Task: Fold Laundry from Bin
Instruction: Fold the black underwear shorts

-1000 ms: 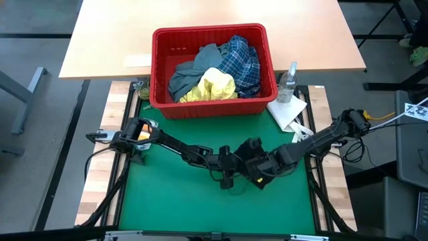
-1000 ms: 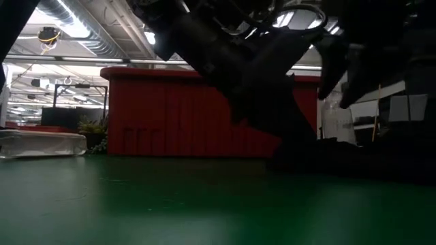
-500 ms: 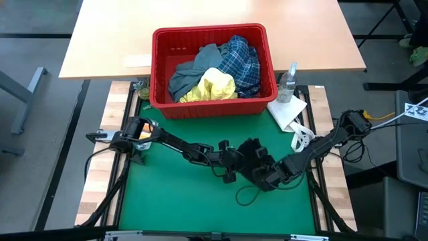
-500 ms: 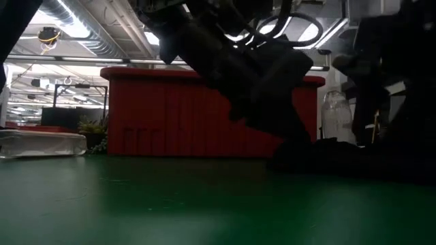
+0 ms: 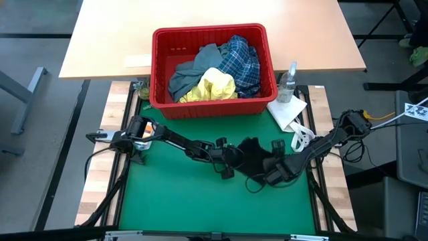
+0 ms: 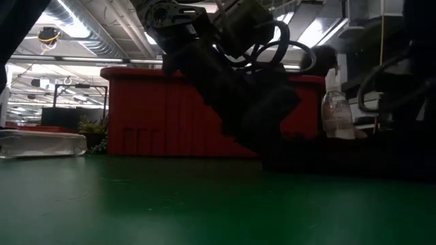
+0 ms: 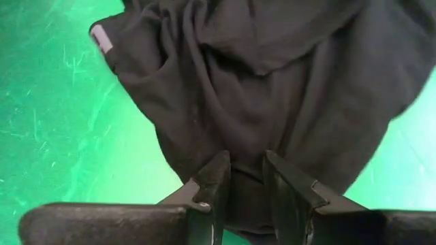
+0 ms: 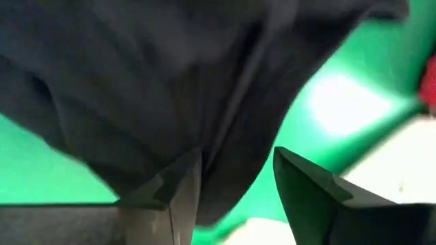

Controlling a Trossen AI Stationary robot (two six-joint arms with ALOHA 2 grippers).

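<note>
1. The left gripper (image 5: 231,161) is low over the green mat (image 5: 174,194), with its two fingers (image 7: 212,178) close together and pinching the edge of the dark navy garment (image 5: 253,155)
2. The right gripper (image 5: 271,175) is just on the other side of that same garment, and its fingers (image 8: 178,184) stand wider, with the dark cloth between them
3. The dark navy garment lies crumpled on the mat between the two grippers and touches both
4. Past both grippers, at the far end of the mat, sits the red bin (image 5: 212,102)
5. In the bin are a yellow garment (image 5: 214,86), a grey-blue garment (image 5: 190,70) and a plaid shirt (image 5: 242,60), all heaped together
6. Beside the bin, on the right gripper's side, stands a clear bottle (image 5: 287,82) on a white paper towel (image 5: 287,110)
7. The low view shows the left arm (image 6: 231,75) leaning down in front of the bin
</note>
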